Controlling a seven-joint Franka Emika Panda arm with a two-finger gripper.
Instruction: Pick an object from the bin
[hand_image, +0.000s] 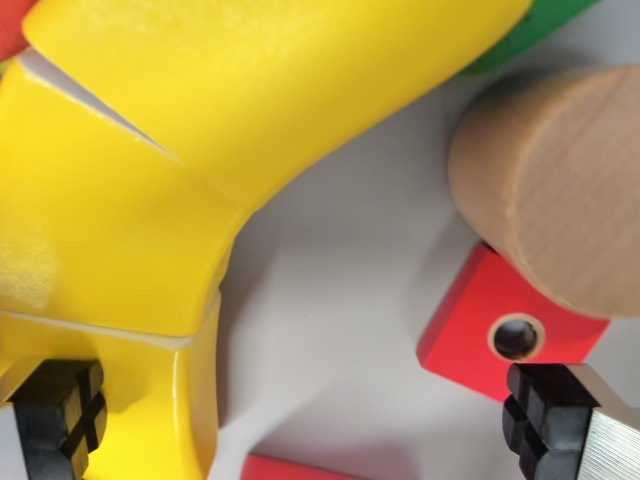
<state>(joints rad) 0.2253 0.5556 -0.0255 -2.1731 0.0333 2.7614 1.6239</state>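
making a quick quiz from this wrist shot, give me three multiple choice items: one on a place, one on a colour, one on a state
1. Where does the red block with a hole lie?
A. partly under the wooden cylinder
B. on top of the yellow pieces
C. between the fingertips

2. What colour is the piece at the top edge, right of the yellow?
A. blue
B. green
C. black

3. How does the gripper stand?
A. shut on the cylinder
B. shut on a red block
C. open, holding nothing

Answers: 1 A, the cylinder overlaps its upper corner. 2 B, a green piece shows there. 3 C, the pads sit far apart with bare floor between.
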